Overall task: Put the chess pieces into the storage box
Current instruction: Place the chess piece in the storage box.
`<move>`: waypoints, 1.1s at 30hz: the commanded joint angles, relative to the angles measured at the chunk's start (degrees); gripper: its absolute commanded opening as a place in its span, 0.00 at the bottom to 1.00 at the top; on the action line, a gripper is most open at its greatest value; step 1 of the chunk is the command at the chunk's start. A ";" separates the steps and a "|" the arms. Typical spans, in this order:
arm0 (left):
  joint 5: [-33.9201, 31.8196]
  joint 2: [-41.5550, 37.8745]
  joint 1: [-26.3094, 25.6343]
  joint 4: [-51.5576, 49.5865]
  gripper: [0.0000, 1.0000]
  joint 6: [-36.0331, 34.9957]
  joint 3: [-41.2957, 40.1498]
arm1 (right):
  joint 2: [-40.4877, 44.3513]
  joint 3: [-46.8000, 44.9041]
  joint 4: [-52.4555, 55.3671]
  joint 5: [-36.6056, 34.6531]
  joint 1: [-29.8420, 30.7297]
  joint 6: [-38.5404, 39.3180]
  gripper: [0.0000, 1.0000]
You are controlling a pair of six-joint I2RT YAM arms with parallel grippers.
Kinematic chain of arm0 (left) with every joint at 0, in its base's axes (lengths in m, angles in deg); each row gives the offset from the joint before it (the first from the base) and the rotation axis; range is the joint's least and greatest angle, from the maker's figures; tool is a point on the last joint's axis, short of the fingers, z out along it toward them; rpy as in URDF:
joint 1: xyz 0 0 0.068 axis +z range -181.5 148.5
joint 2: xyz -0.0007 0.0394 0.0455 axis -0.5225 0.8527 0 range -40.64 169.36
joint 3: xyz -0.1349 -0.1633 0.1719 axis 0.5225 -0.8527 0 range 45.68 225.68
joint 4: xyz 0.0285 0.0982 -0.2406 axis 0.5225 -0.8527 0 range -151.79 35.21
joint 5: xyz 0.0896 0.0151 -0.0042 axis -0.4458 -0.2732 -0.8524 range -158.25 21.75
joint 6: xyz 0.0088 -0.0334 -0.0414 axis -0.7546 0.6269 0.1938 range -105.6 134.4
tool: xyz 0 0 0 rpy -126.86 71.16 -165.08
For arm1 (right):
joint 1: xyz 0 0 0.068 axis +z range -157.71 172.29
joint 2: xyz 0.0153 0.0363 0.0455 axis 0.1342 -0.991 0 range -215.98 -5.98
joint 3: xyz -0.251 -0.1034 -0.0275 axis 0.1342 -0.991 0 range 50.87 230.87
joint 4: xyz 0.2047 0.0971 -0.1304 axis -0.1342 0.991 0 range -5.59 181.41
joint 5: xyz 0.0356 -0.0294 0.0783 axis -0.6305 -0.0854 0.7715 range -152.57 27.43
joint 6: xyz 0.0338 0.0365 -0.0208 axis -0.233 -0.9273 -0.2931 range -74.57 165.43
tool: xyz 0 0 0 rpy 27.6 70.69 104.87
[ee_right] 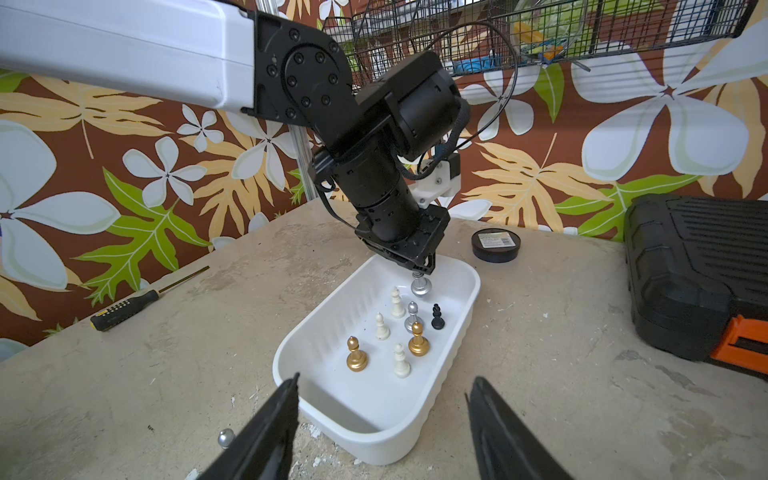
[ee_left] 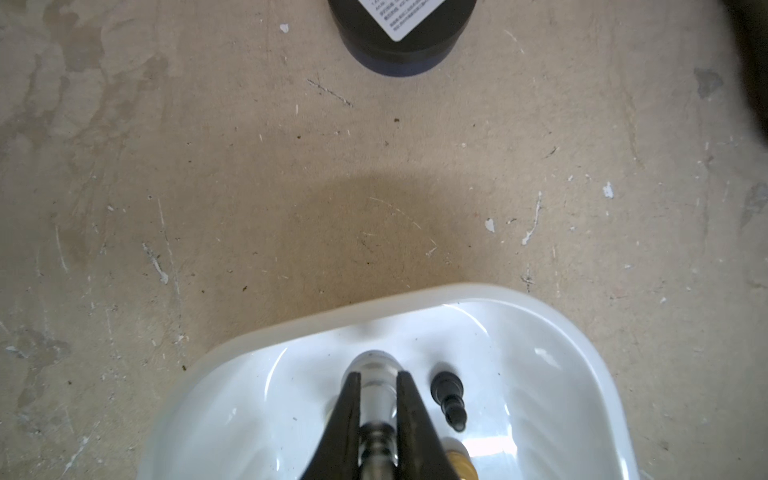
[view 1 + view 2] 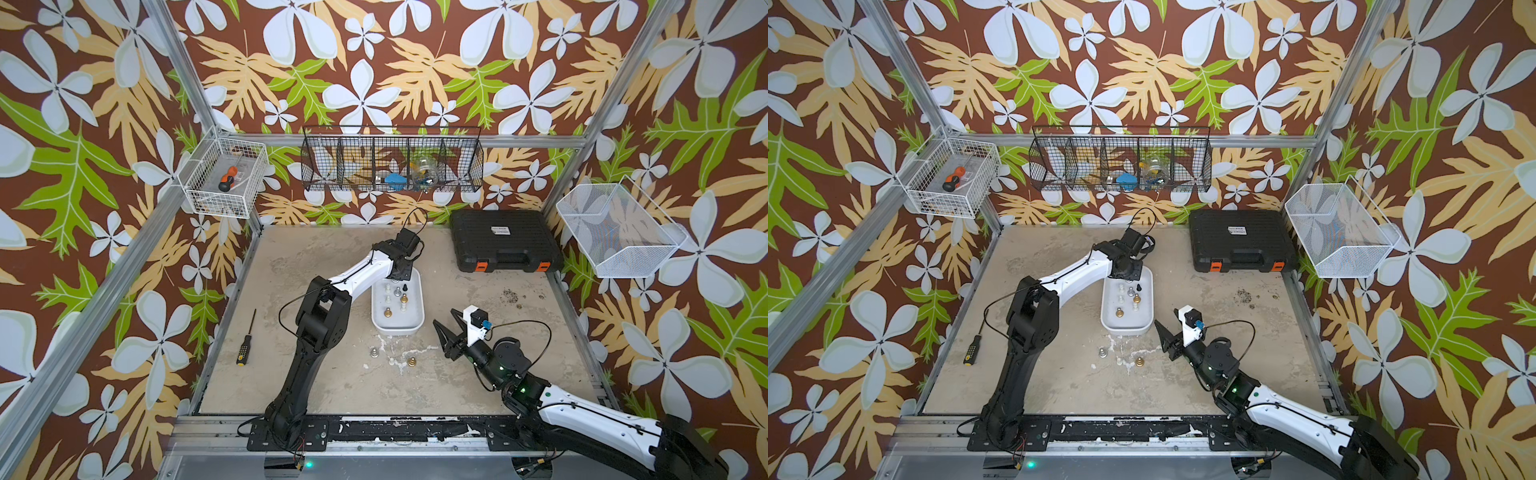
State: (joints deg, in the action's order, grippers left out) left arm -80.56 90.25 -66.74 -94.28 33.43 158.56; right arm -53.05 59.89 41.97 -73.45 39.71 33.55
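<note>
We find the left tool (image 1: pixel 422 271) clamped on a silver piece (image 1: pixel 420 288) over the box (image 1: pixel 374 440). We advise lowering it before release. The right tool (image 1: pixel 386 379) stands wide and empty.

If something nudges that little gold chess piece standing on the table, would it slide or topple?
Likely topples if pushed high: the gold piece narrows above a round base. Once down, its round body would probably roll. Its glossy finish looks slippery to pinch.
</note>
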 commanded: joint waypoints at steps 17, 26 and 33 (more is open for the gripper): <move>0.29 2.26 0.21 3.01 0.07 -0.88 -0.91 | 1.19 -0.49 -1.39 0.07 0.00 0.10 0.66; 0.63 2.53 0.13 2.83 0.15 -1.01 -1.02 | 1.80 -0.71 -1.59 0.07 -0.04 0.10 0.66; 0.96 2.29 0.17 2.75 0.21 -1.00 -1.00 | 1.87 -0.76 -1.67 0.24 0.00 0.10 0.66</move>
State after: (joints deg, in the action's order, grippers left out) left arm -79.97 92.33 -66.65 -91.41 32.75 157.64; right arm -51.30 59.21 41.97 -73.29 39.64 33.55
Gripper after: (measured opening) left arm 0.212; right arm 0.663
